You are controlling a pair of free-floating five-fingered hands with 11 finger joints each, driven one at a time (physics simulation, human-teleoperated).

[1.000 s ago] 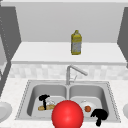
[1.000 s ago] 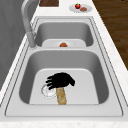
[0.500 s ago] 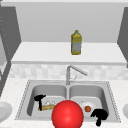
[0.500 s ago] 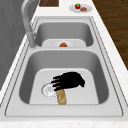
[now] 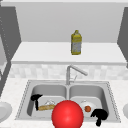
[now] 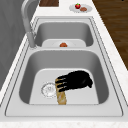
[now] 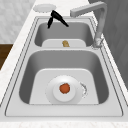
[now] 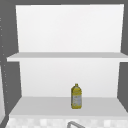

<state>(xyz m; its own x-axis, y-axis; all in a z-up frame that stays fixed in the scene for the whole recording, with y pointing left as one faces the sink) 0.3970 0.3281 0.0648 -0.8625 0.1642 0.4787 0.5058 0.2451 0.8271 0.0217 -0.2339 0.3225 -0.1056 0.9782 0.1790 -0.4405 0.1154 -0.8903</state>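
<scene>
Fingers of the left hand extend nearly straight and slightly spread, held in the air clear of the bread loaf in the left basin; no curl around it is visible. In the front view, lower left of the frame, the left hand hovers to the left of the bread loaf, which lies flat on the basin floor. The drain strainer is just beside the loaf, on its faucet side.

Lower centre of the front view: a red ball stands in front of the sink and covers part of both basins. Lower right: the right hand hangs over the front rim of the sink; whether its fingers are spread or curled cannot be told.

Right basin: a white plate rests on the floor with a small orange-red food item at its centre.

Centre of the frame: the faucet rises behind the divider. Above it, a yellow bottle stands upright on the lower shelf.
</scene>
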